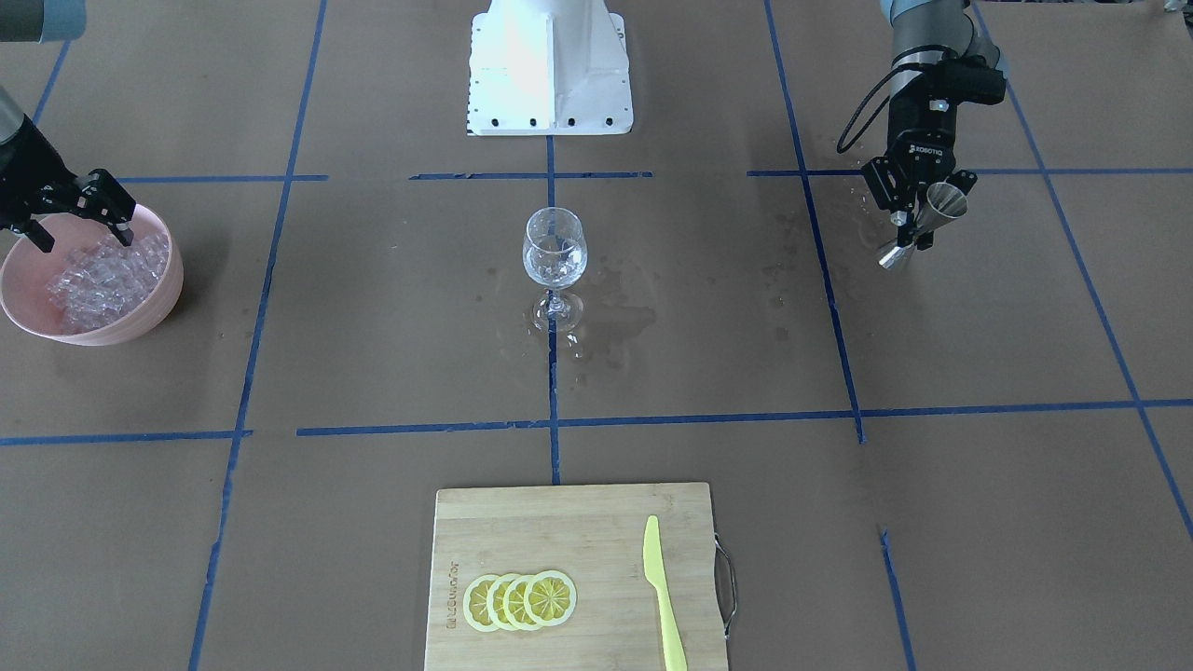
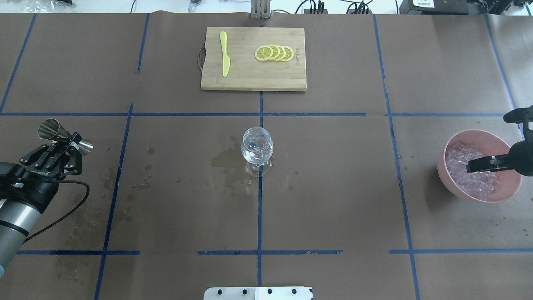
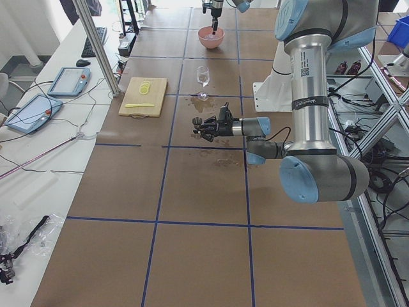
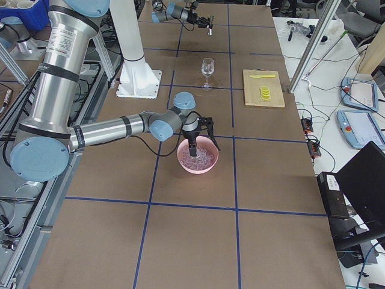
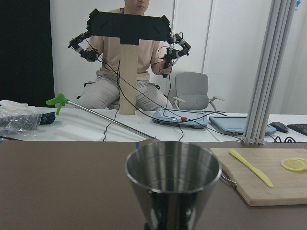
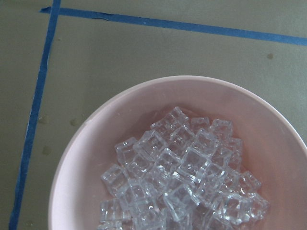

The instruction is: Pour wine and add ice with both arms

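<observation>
Gripping a steel jigger (image 1: pixel 943 200), ROBOTIQ-marked left hand (image 1: pixel 911 238); right hand (image 1: pixel 84 238) seemingly spread above ice (image 1: pixel 102 280).

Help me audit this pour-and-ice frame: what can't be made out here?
- Jigger: any liquid inside, left wrist view; reflective interior, base cut off by bottom edge.
- Wine glass: fill level, front view; clear liquid, too small.
- Right gripper: fingertips touching ice or not; absent from right wrist view, small elsewhere.

Arms (image 4: pixel 108 131): two
Wine glass (image 1: pixel 555 247): one is standing
Lemon slices (image 1: pixel 550 597): four are lying
Knife (image 1: pixel 662 587): one
Cutting board (image 1: pixel 559 531): one
Bowl (image 6: pixel 144 91): one
Jigger (image 1: pixel 943 199): one
Ice cubes (image 6: pixel 177 177): uncountably many
</observation>
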Robot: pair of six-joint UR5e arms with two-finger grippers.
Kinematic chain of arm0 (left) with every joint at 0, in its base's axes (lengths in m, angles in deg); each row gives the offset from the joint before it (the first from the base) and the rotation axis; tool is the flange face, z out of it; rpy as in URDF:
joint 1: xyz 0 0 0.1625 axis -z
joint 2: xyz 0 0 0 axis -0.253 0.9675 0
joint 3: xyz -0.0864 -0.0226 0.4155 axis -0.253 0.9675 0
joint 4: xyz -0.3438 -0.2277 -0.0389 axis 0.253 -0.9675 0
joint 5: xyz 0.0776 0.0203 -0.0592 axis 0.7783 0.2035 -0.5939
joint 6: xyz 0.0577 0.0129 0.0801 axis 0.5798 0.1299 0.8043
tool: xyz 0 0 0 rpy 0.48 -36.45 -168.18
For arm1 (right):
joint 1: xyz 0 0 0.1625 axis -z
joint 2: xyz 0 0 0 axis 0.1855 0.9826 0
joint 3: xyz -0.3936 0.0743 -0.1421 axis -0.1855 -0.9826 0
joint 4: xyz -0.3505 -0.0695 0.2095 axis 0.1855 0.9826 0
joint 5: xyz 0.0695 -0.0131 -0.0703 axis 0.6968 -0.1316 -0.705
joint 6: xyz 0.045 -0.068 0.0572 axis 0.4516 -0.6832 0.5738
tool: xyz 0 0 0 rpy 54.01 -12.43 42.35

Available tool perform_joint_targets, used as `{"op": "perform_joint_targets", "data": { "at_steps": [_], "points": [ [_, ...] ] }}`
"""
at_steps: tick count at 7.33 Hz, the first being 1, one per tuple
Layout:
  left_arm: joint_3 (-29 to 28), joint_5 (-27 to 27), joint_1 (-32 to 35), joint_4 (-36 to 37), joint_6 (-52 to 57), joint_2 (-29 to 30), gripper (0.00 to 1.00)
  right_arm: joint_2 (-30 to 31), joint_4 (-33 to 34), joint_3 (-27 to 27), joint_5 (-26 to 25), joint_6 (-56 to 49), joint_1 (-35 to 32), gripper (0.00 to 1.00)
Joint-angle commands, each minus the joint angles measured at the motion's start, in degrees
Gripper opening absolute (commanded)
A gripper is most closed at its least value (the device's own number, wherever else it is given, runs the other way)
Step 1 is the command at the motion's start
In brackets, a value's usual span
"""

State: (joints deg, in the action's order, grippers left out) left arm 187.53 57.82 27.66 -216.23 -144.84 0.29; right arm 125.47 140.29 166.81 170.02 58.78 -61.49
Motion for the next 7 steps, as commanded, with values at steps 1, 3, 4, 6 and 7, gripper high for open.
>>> {"op": "perform_joint_targets", "data": {
  "at_steps": [1, 3, 4, 6, 7],
  "points": [
    [-0.1, 0.0, 0.0, 0.1, 0.0, 0.1, 0.00, -0.6, 0.4, -1.7, 0.1, -8.9, 0.2, 0.94],
    [-0.5, 0.0, -0.1, 0.0, 0.0, 0.1, 0.00, -2.5, 0.6, -3.5, 0.7, -12.7, 0.4, 0.85],
    [-0.6, 0.0, -0.1, 0.0, 0.0, 0.1, 0.00, -2.6, 1.7, -3.5, 0.9, -14.5, 0.3, 0.78],
    [-1.0, 0.0, -0.1, -0.1, 0.0, 0.2, 0.00, -3.4, 4.1, -3.5, 2.6, -17.5, -1.5, 0.68],
    [-1.0, 0.0, -0.2, -0.1, -0.1, 0.2, 0.00, -3.7, 4.3, -3.6, 2.6, -18.1, -1.5, 0.66]
  ]
}}
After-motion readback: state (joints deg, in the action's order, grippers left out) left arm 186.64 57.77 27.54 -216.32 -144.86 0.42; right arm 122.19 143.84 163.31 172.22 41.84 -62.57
